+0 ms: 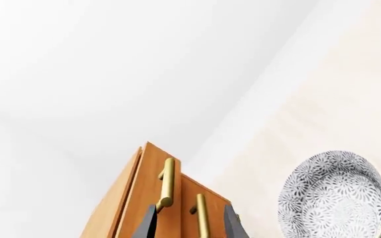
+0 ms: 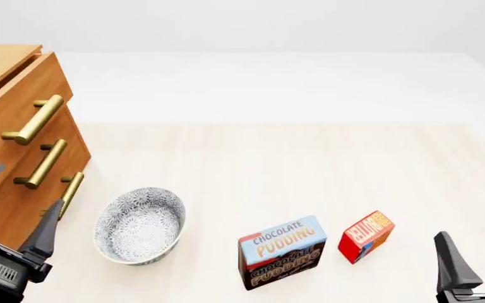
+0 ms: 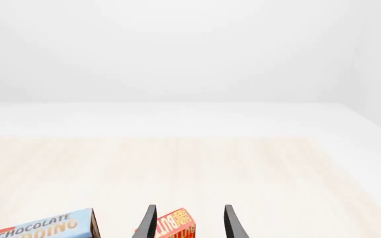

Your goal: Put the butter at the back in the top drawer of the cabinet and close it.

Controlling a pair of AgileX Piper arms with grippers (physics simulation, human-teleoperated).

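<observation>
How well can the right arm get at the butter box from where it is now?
Probably yes. The right gripper is open with nothing held, and the butter stands a little to its left on bare table. The pudding box stands further left, apart from the butter.

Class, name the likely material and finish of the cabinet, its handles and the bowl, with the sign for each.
The cabinet: apparently wood, matte light brown with faint grain lines. The handles: probably brass-like metal, golden with a soft sheen. The bowl: possibly glazed ceramic, white with a dense grey floral print; the render leaves this open.
</observation>
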